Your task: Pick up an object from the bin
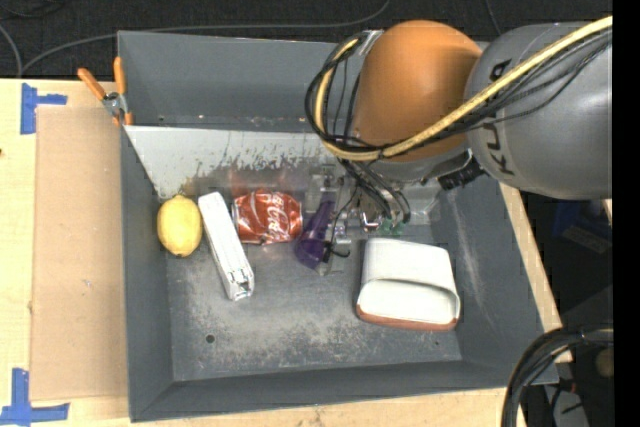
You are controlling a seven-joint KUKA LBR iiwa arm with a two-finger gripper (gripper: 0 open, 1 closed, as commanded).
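— Well, see the purple thing (pixel 314 237)? Lying in the middle of the grey bin (pixel 300 355), right beside the red crinkly can (pixel 267 216).
— Yep, just beside the gripper (pixel 338 230). Open or shut? Cannot tell.
— White box (pixel 408 283) near, lemon (pixel 180 226) well apart.

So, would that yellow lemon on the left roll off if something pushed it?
Probably: the lemon is rounded and lies on the flat bin floor, so a nudge would likely roll it. The white bar beside it might stop it on that side. Its curved skin could slip from a pinch.
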